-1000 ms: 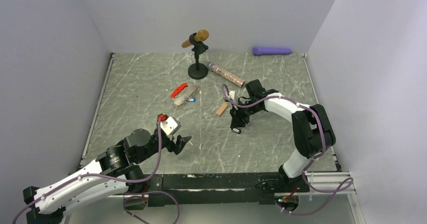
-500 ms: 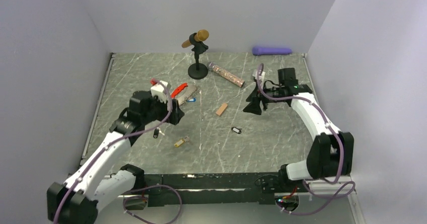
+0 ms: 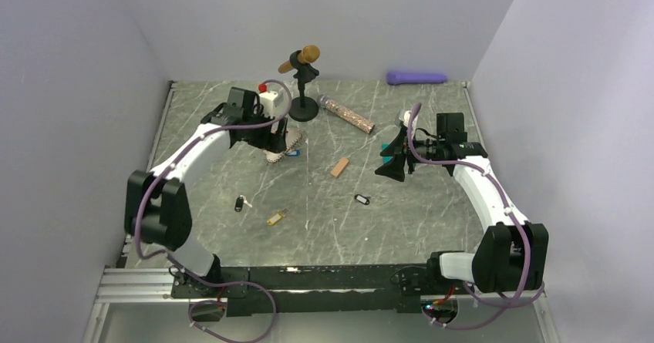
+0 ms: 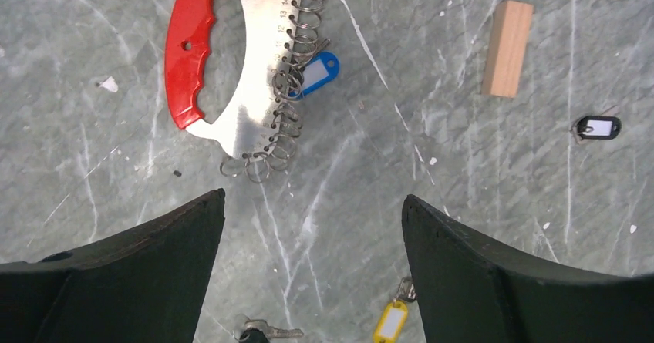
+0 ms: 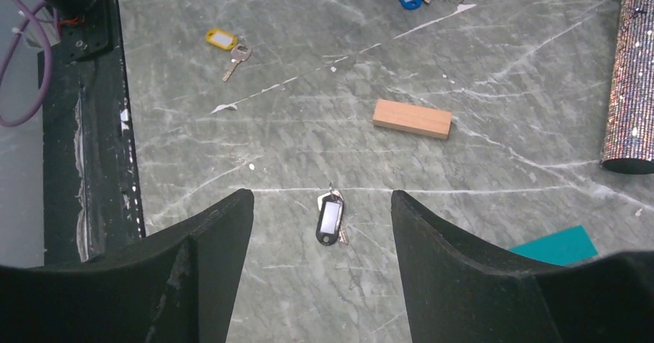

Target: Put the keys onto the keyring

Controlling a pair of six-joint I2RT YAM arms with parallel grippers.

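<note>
The keyring (image 4: 189, 46) has a red curved grip on a silvery plate with a row of wire rings, and a blue-tagged key (image 4: 318, 73) hangs on it. It lies just beyond my left gripper (image 4: 312, 204), which hovers open and empty above the table. A yellow-tagged key (image 4: 391, 320) and a dark-tagged key (image 4: 262, 331) lie loose below it. In the top view the left gripper (image 3: 276, 141) partly hides the keyring (image 3: 281, 152). My right gripper (image 5: 320, 196) is open over a black-tagged key (image 5: 330, 218) that lies flat on the table, not touching it.
A tan wooden block (image 3: 339, 166) lies mid-table. A glittery tube (image 3: 347, 114) and a black stand holding a brown microphone (image 3: 303, 108) are at the back. A purple cylinder (image 3: 416, 77) rests against the far wall. A teal block (image 5: 554, 244) sits beside my right finger.
My left arm swung from the near edge to the keyring at the back, leaving two keys on the table, and opened. My right arm rose and drew back right, leaving the black-tagged key down.
</note>
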